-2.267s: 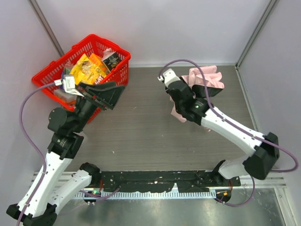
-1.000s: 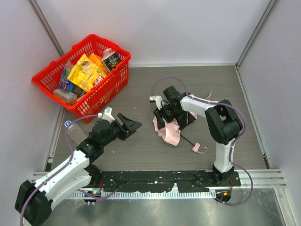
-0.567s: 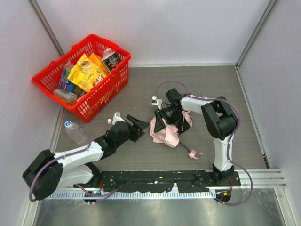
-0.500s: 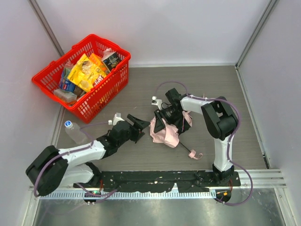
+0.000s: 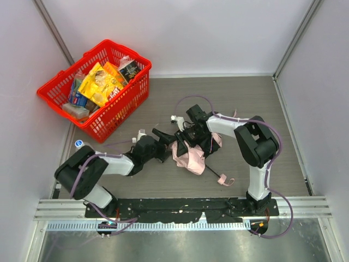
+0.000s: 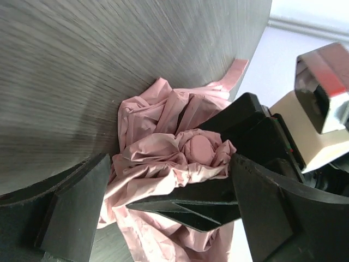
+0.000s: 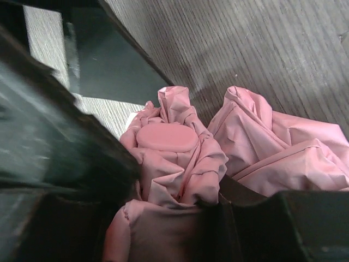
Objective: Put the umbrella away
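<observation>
Top view: noted right gripper (image 5: 181,138) clamped on the bunched canopy of the umbrella (image 5: 190,159), low over the table. Logged left gripper (image 5: 162,144) just beside it, jaws apart. Placed red basket (image 5: 125,101), full of snack packets (image 5: 101,82), well behind left gripper.

Left wrist: found the canopy between the spread fingers (image 6: 71,213), apparently untouched.

Right wrist: saw fabric pinched between right fingers (image 7: 305,218).

Judged step as gathering the canopy; next move probably calls for closing left jaws on the folds.

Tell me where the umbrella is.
Top view: the umbrella lies crumpled at the table centre, held by the right gripper, with the open left gripper just to its left.
</observation>
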{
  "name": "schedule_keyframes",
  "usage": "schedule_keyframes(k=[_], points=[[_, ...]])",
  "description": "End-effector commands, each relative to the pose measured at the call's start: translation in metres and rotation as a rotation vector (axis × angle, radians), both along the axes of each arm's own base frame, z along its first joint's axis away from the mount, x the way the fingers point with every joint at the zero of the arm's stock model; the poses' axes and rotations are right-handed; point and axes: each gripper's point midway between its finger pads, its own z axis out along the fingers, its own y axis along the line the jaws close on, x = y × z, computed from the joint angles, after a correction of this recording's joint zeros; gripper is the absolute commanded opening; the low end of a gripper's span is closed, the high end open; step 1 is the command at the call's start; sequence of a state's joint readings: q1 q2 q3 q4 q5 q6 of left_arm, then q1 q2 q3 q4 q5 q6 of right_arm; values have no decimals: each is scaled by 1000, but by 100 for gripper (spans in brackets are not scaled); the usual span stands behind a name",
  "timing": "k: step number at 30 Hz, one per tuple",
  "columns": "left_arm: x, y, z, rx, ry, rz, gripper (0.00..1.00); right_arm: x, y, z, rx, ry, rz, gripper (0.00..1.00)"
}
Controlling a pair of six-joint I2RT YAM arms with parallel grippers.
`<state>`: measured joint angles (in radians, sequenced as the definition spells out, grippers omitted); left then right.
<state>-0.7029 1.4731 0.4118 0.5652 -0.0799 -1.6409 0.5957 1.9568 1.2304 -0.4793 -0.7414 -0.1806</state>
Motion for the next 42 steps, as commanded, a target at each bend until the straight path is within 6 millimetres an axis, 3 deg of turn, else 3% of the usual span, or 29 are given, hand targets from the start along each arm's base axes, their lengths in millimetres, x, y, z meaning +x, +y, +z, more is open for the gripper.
schedule_keyframes(k=[1, 7, 11, 14, 18, 24, 26, 30, 31, 33, 35, 39, 42], points=[[10, -36, 30, -128, -138, -135, 95, -5, -12, -39, -108, -26, 44, 1], [8, -50, 9, -134, -106, -198, 89, -9, -8, -36, -102, -44, 75, 1], [8, -57, 7, -141, -109, -206, 84, -6, -1, -35, -101, -58, 85, 1], [-3, -59, 4, -161, -95, -185, 76, 0, 3, -36, -115, -83, 78, 1], [-13, -58, 1, -156, -101, -142, 62, 8, 10, -36, -131, -163, 65, 1], [-10, -48, -3, -201, -129, -57, 24, 9, 13, -26, -126, -226, 23, 3], [-11, -41, -9, -184, -122, -42, 14, 8, 9, -27, -135, -232, 13, 10], [-15, -36, -14, -139, -113, -46, 8, 9, 9, -19, -127, -249, -10, 34], [-15, -35, -15, -131, -114, -40, 7, 10, 8, -16, -128, -250, -21, 49], [-16, -33, -17, -103, -105, -46, 0, 15, 5, 0, -137, -271, -67, 61], [-19, -30, -23, -62, -93, -57, 0, 24, 2, 21, -161, -307, -138, 75], [-21, -19, -31, -27, -93, -34, 0, 32, -18, 64, -182, -339, -280, 80], [-22, -19, -34, -21, -91, -41, 0, 23, -27, 90, -143, -315, -353, 81]])
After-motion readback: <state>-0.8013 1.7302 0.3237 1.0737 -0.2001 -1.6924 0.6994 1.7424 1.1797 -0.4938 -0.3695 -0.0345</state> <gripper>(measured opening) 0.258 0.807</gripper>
